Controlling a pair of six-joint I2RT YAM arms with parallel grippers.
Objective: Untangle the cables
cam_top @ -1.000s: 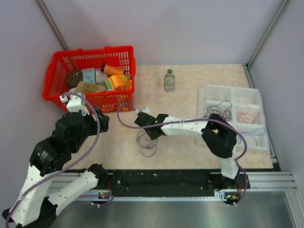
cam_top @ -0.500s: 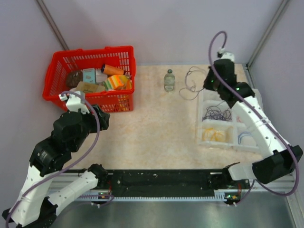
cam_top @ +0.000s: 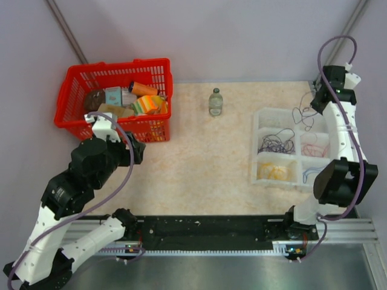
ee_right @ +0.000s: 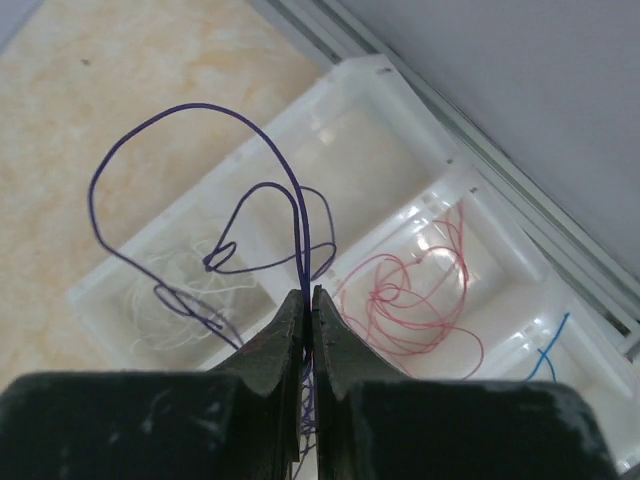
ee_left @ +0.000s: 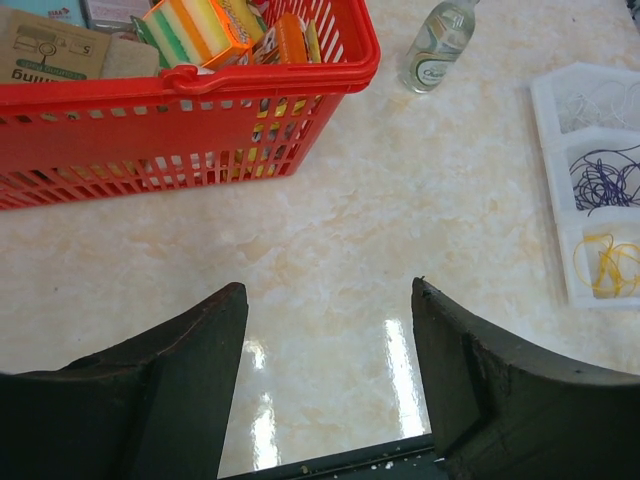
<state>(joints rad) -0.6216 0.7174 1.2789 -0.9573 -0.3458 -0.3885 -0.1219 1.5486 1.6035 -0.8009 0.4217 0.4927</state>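
Note:
My right gripper (cam_top: 314,104) is shut on a thin dark purple cable (cam_top: 300,115) and holds it above the far right part of the white divided tray (cam_top: 260,112). In the right wrist view the gripper (ee_right: 308,292) pinches the purple cable (ee_right: 200,107), whose loops hang over the tray (ee_right: 375,68). Below lie a white cable (ee_right: 175,290), a red cable (ee_right: 385,297) and a blue cable (ee_right: 555,340). Tray compartments hold purple cables (cam_top: 275,144), a yellow cable (cam_top: 272,172), a red cable (cam_top: 314,148) and a blue cable (cam_top: 311,174). My left gripper (cam_top: 136,151) is open and empty over bare table (ee_left: 330,295).
A red basket (cam_top: 72,112) full of packages stands at the far left, right behind my left gripper, and shows in the left wrist view (ee_left: 180,90). A small glass bottle (cam_top: 216,101) stands at the back centre. Walls close in the left, back and right.
My right arm has swung right, from over the bare table left of the tray to its far right side, carrying the purple cable. My left arm shifted only slightly.

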